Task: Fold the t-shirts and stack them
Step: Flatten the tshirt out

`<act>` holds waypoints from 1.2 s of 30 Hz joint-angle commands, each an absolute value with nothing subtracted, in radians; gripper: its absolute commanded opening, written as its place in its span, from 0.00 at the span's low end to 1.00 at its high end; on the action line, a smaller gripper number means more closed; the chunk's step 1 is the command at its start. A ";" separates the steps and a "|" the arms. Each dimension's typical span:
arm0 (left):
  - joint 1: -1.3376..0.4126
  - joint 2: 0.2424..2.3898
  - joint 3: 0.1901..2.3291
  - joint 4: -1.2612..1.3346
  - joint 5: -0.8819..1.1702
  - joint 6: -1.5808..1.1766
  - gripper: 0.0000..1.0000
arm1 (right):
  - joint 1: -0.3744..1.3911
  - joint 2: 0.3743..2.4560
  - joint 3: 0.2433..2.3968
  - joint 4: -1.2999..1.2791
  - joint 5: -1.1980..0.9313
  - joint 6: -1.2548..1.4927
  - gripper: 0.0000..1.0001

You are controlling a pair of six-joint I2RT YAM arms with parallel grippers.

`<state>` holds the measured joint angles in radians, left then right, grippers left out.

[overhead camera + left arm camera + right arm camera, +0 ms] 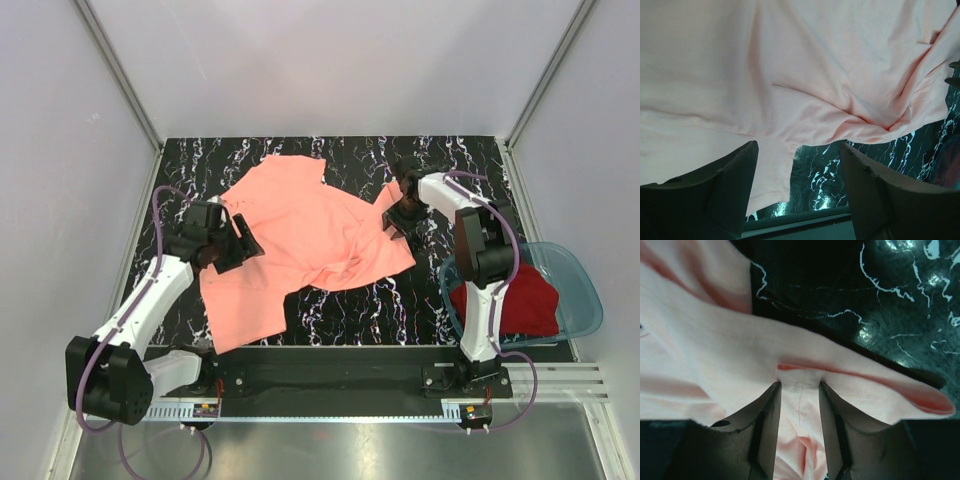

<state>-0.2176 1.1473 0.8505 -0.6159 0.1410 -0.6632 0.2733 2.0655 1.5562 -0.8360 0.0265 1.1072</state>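
**Two t-shirts, one out on the worktop, one in the basin**

There are two shirts and two arms. The salmon-pink t-shirt (300, 240) lies rumpled on the black marbled worktop (420, 300). Its long axis runs slantwise from near left to far right; which end is the neck I cannot tell. The dark red t-shirt (510, 300) sits bunched in the translucent blue basin (585, 300) at the right.

The left gripper (240, 243) is at the pink shirt's left edge, its fingers (715, 200) apart. The right gripper (400, 215) is at the shirt's right edge, its fingers (765, 430) part open around a fold of it.
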 commanded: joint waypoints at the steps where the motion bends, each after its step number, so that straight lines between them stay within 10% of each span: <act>1: -0.218 1.114 0.825 -0.620 0.133 -0.658 0.70 | 0.273 2.114 1.601 -0.851 0.069 1.167 0.43; 20: -0.118 1.058 0.819 -0.856 -0.026 -0.719 0.74 | 0.183 2.178 1.693 -0.827 0.245 0.712 0.09; 36: -0.055 0.934 0.539 -0.959 0.124 -1.002 0.69 | 0.184 1.948 1.563 -0.802 0.077 0.617 0.48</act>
